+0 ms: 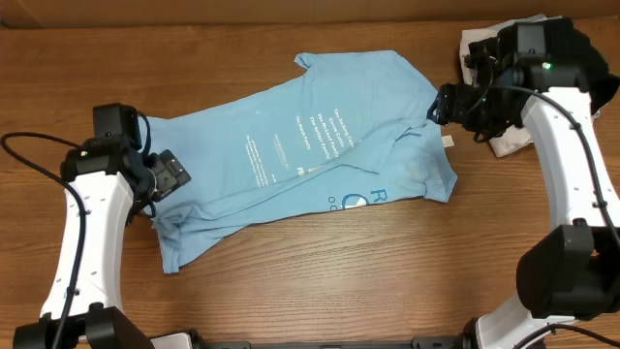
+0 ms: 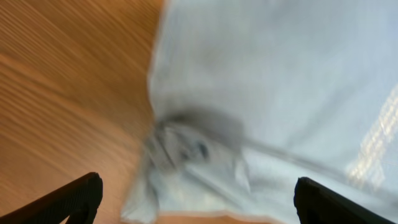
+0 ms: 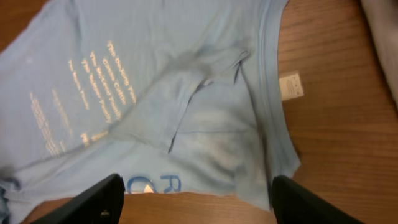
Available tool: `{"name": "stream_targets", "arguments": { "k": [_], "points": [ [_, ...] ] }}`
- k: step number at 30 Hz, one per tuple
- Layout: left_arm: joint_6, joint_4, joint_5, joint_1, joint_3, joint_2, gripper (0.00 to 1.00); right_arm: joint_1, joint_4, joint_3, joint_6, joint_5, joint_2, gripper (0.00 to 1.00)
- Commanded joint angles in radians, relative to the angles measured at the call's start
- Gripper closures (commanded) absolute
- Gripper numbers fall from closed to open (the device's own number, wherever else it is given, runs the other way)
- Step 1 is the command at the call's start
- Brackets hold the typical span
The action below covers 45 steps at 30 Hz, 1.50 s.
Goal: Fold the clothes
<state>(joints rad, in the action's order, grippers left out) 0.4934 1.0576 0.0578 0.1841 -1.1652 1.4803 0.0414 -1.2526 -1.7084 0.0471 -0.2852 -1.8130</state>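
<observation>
The clothes are one light blue T-shirt (image 1: pixel 291 145) with white print, lying rumpled and partly folded over itself across the middle of the table. My left gripper (image 1: pixel 170 176) hovers at its left end, where a bunched corner (image 2: pixel 186 146) shows in the blurred left wrist view. There its fingers (image 2: pixel 74 199) stand wide apart with nothing between them. My right gripper (image 1: pixel 441 105) hangs over the shirt's right end, by the collar and a small white label (image 3: pixel 290 86). In the right wrist view its fingers (image 3: pixel 93 202) are spread over the shirt's blue lettering (image 3: pixel 158 183) and hold nothing.
A white folded garment (image 1: pixel 504 143) lies at the far right of the wooden table (image 1: pixel 339 271), partly under my right arm; its edge (image 3: pixel 382 37) shows in the right wrist view. A wall runs along the table's back edge.
</observation>
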Motion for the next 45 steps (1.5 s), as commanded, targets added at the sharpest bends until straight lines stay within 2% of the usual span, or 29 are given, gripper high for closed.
{"name": "stream_targets", "arguments": {
  "k": [1, 5, 11, 19, 29, 33, 39, 45],
  "points": [
    [-0.072, 0.068, -0.176, 0.003, 0.016, 0.001, 0.0, 0.0, -0.079, -0.024, -0.002, -0.005, 0.006, 0.2],
    [-0.079, 0.116, -0.182, -0.014, 0.085, 0.001, 0.0, 0.0, -0.117, 0.051, 0.011, 0.014, 0.005, 0.21],
    [-0.066, 0.104, -0.188, -0.049, 0.2, 0.001, 0.0, 0.0, -0.054, 0.222, 0.063, 0.048, 0.005, 0.21],
    [-0.04, -0.005, -0.187, -0.06, 0.333, 0.001, 0.0, 0.0, 0.027, 0.303, 0.08, 0.045, 0.005, 0.21],
    [0.004, -0.196, 0.002, -0.059, 0.404, 0.003, 0.0, -0.002, 0.063, 0.303, 0.107, 0.048, 0.005, 0.25],
    [0.004, -0.221, 0.098, -0.059, 0.417, 0.005, 0.0, -0.002, 0.063, 0.303, 0.107, 0.048, 0.005, 0.25],
    [0.004, -0.236, 0.134, -0.059, 0.428, 0.005, 0.0, -0.002, 0.063, 0.303, 0.107, 0.048, 0.005, 0.26],
    [0.004, -0.322, 0.272, -0.058, 0.43, 0.005, 0.0, -0.002, 0.064, 0.303, 0.106, 0.048, 0.005, 0.26]
  ]
}}
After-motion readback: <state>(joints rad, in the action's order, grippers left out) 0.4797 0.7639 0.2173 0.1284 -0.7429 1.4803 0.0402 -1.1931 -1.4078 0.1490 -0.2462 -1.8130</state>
